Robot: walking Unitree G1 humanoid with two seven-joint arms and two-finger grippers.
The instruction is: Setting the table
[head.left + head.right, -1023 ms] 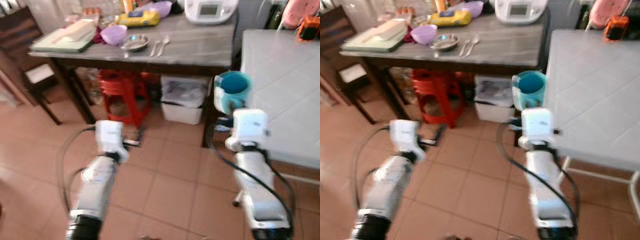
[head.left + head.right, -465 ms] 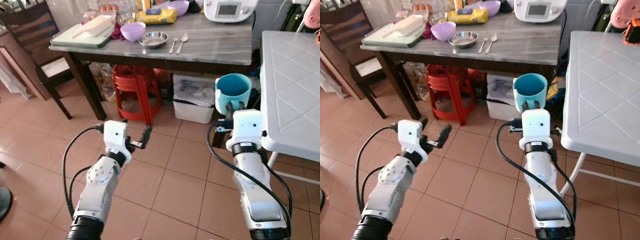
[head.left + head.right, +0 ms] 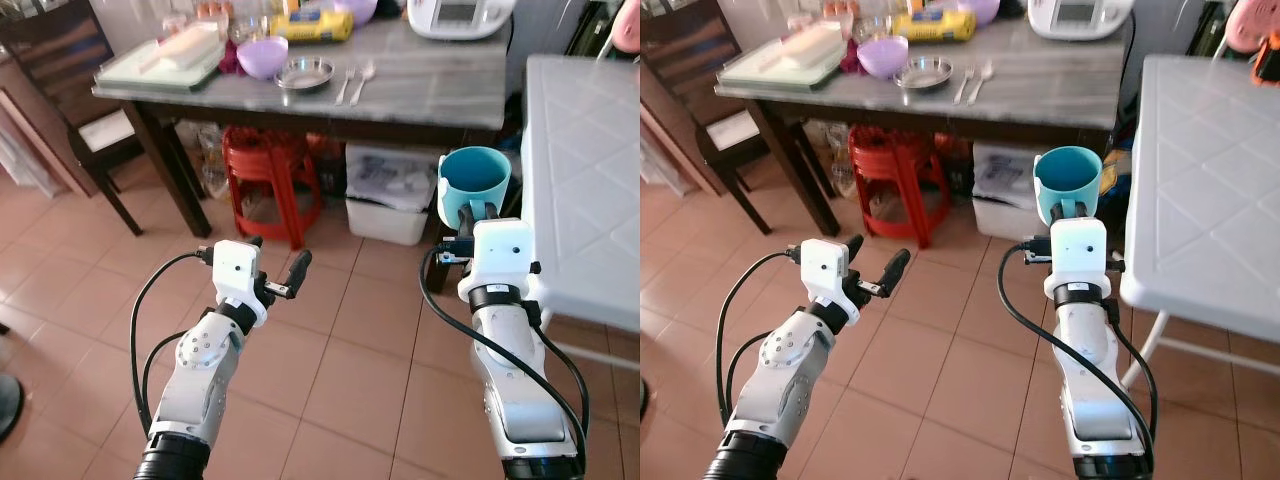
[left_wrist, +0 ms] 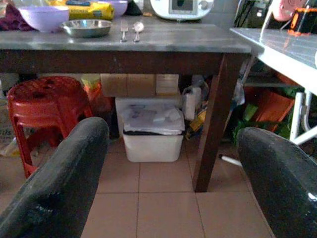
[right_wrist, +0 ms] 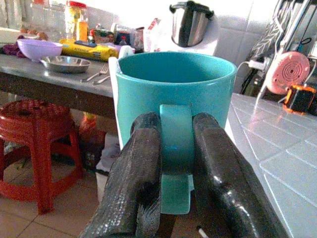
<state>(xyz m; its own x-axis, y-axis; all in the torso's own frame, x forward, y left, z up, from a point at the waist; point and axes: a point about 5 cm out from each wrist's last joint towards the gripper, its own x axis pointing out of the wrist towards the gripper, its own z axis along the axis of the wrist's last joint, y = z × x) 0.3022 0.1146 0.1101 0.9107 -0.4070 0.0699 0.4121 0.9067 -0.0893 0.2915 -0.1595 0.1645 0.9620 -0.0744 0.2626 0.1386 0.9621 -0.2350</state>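
Over the tiled floor (image 3: 330,370), left eye view: right claw (image 3: 471,215) grips a teal mug (image 3: 473,183) by its handle, mug upright, mouth up, plain glossy teal with white showing at one side, held in the air just beside the edge of the white table (image 3: 585,170). Left claw (image 3: 275,262) out front, fingers spread apart, nothing in it. Behind, a grey-topped dark-legged table (image 3: 420,85) carrying a purple bowl (image 3: 263,56), a steel dish (image 3: 305,73), a fork and spoon (image 3: 354,82), a yellow packet (image 3: 303,24) and a white appliance (image 3: 460,14); under it a red stool (image 3: 268,185) and a white bin (image 3: 385,195). Dark chair (image 3: 75,110) at far left. Right eye view: same layout, mug's handle faces back toward the robot. Left wrist view: both black fingers (image 4: 64,183) wide apart, floor, bin and table leg between them. Right wrist view: two fingers (image 5: 133,183) clenched on the mug's vertical handle, long axis vertical, open rim on top, white tiled table alongside.
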